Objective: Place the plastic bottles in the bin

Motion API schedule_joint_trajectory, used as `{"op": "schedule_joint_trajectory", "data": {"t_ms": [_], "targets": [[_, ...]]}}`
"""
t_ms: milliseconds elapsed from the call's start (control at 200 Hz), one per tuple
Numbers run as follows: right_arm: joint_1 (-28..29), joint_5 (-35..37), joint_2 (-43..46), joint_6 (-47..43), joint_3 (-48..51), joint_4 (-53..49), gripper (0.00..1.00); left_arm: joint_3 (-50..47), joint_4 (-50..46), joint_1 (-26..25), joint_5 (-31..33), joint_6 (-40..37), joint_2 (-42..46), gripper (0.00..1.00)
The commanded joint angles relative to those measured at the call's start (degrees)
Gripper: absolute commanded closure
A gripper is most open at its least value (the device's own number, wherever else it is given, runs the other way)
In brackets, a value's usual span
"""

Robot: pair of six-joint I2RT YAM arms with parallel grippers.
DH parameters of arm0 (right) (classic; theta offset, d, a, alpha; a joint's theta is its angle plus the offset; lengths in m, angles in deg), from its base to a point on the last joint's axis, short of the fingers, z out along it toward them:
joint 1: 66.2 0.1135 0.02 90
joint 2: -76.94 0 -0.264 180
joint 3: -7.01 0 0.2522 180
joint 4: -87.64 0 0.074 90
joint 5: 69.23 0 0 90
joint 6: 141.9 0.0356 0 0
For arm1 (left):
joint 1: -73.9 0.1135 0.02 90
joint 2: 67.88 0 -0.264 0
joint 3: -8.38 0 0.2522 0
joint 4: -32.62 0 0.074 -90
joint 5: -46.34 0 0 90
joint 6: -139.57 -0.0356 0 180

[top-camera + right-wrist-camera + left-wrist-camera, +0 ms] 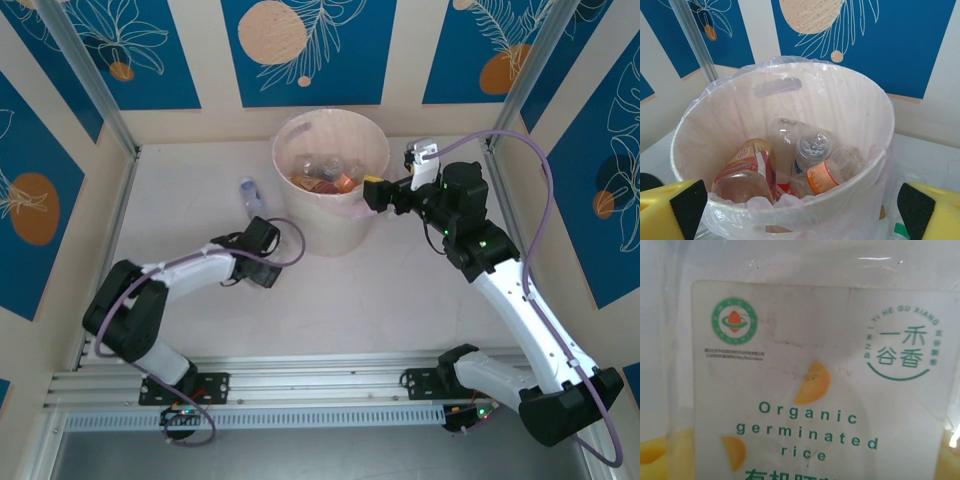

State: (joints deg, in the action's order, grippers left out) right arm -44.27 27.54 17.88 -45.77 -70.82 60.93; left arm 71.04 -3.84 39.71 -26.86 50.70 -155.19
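Note:
The cream bin (345,225), lined with clear plastic, stands mid-table. Several plastic bottles lie in it: a red-labelled one (745,170), an orange-labelled one (824,178) and a clear one bottom-up (813,147). One more bottle (249,193), with a blue label, lies on the table left of the bin. My right gripper (383,193) hovers open at the bin's right rim (860,182), its yellow fingers (670,210) wide apart and empty. My left gripper (264,243) sits low against the bin's left side, below the loose bottle. Blurred yellow fingertips (651,449) show far apart.
The left wrist camera is pressed up to a white label (815,390) on a clear plastic bottle reading "Organic germinated rice". Blue-patterned walls and metal posts (95,85) close the table on three sides. Open table lies in front of the bin.

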Motion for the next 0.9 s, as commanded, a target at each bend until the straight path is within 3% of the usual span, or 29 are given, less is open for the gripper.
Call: {"op": "schedule_joint_trajectory", "data": {"t_ms": [0,190,335,415,490,600,745,895], "targets": [[-0.7,1.9,1.1,1.4,1.3,1.4,0.00,-3.0,4.9,0.0,0.7,0.2,7.7,0.19],[-1.8,4.3,2.1,3.9,3.1,4.2,0.00,-6.3,10.0,0.4,2.8,3.5,19.0,0.33],[-3.5,5.4,3.8,6.0,5.0,5.8,0.00,-5.8,12.1,0.4,7.0,6.7,26.8,0.51],[-4.9,5.7,4.8,7.6,6.1,6.3,0.00,-5.8,15.3,0.4,6.7,7.7,30.9,0.64],[-6.7,5.4,5.4,9.3,7.0,6.6,0.00,-4.4,18.4,0.4,3.8,6.9,32.9,0.84],[-9.3,2.6,5.6,11.2,7.1,5.6,0.01,4.3,15.7,0.5,0.9,1.3,30.8,1.00],[-10.7,1.0,6.0,12.2,7.4,4.3,0.01,19.5,8.7,0.5,0.9,-6.6,23.0,1.00],[-11.7,1.1,7.0,11.9,7.7,3.0,0.00,30.2,6.9,0.3,-3.6,-15.8,14.7,1.00]]}}
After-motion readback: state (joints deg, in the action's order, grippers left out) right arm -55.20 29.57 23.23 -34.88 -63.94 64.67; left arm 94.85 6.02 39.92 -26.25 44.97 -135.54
